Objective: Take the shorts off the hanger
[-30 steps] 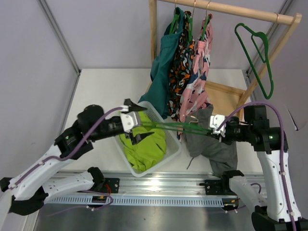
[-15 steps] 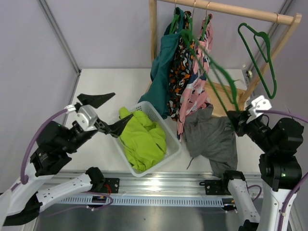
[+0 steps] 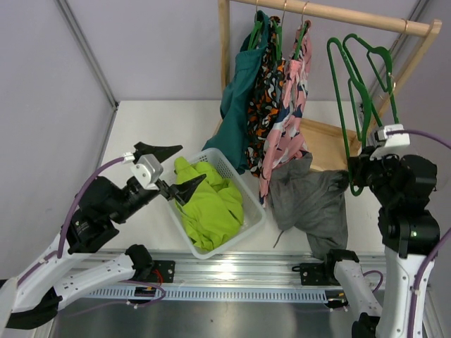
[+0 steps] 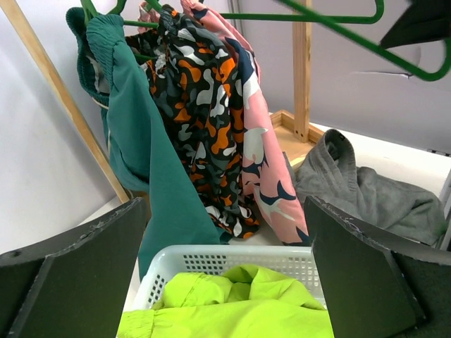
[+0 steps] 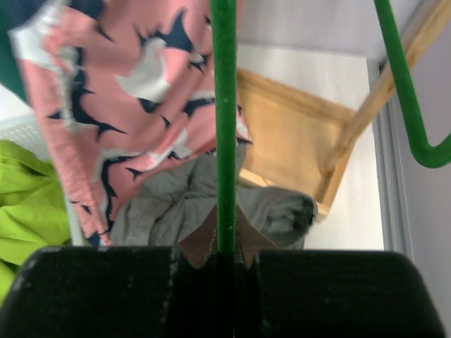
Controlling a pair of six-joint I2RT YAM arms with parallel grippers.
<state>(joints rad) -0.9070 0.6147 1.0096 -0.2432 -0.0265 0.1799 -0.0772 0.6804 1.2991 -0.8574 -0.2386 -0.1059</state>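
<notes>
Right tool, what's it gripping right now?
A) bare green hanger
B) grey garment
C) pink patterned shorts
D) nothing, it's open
A: the right tool is shut on a thin green hanger that carries no cloth, as the top view also shows.

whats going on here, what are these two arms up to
The right gripper is shut on a bare green hanger, holding it up near the wooden rail beside another empty hanger. The left gripper hovers open by the white basket, where the lime shorts lie with no hanger on them. A grey garment is heaped on the table, and three more garments hang from the rail.
</notes>
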